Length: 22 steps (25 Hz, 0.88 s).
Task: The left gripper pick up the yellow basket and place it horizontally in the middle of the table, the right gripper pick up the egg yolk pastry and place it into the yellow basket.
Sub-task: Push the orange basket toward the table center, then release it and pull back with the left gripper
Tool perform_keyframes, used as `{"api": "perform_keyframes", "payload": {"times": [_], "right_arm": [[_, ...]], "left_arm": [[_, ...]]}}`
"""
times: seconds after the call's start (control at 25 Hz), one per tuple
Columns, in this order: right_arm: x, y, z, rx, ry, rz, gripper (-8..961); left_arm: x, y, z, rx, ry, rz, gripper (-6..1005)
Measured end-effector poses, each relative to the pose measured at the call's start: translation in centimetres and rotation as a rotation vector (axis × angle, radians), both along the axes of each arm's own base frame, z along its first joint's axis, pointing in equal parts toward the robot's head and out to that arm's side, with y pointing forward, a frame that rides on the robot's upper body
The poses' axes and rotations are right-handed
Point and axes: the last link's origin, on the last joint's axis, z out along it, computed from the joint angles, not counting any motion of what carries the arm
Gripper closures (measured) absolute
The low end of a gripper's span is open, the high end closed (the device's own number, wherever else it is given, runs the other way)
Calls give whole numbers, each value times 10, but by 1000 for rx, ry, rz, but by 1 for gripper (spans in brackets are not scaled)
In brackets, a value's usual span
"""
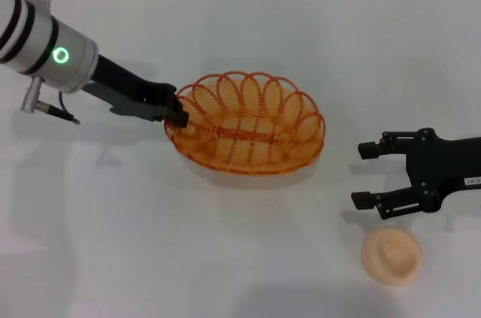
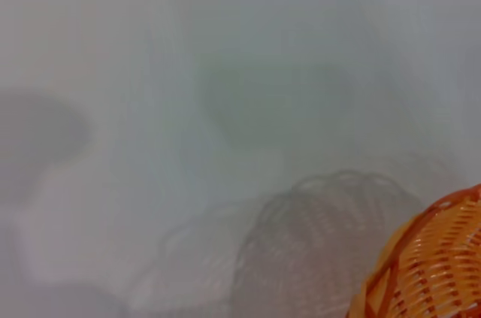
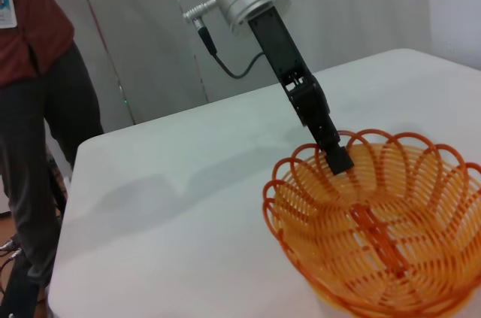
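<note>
Because the left hand (image 1: pixel 178 110) has its fingers closed on the scalloped rim at the end of the yellow basket (image 1: pixel 248 124) nearest it, the basket can be steered by that edge alone while its bowl stays open to the top; it sits near the middle of the white surface (image 1: pixel 248 25) with its long side running across, which looks like the placement the task asks for, though whether it rests flat or is a little lifted I cannot tell. Meanwhile the right hand (image 1: pixel 367 174) hangs beside the basket on the robot's right with its fingers spread apart and nothing between them, just behind the egg yolk pastry (image 1: pixel 391 255), which lies on the surface near the front edge, apart from the basket, so it seems poised to drop onto the pastry. By count: one basket, one pastry, two hands.
</note>
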Motion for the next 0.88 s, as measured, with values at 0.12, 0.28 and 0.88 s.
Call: {"api": "perform_keyframes", "payload": {"times": [0.12, 0.28, 0.88], "right_arm": [[0, -1, 0, -4, 2, 2, 130], [-1, -2, 0, -12, 5, 6, 130], [-1, -4, 0, -25, 9, 11, 133]], "left_arm": [[-3, -1, -2, -1, 9, 23, 914], [-4, 1, -4, 13, 19, 32, 915], [-2, -3, -27, 3, 0, 32, 915]]}}
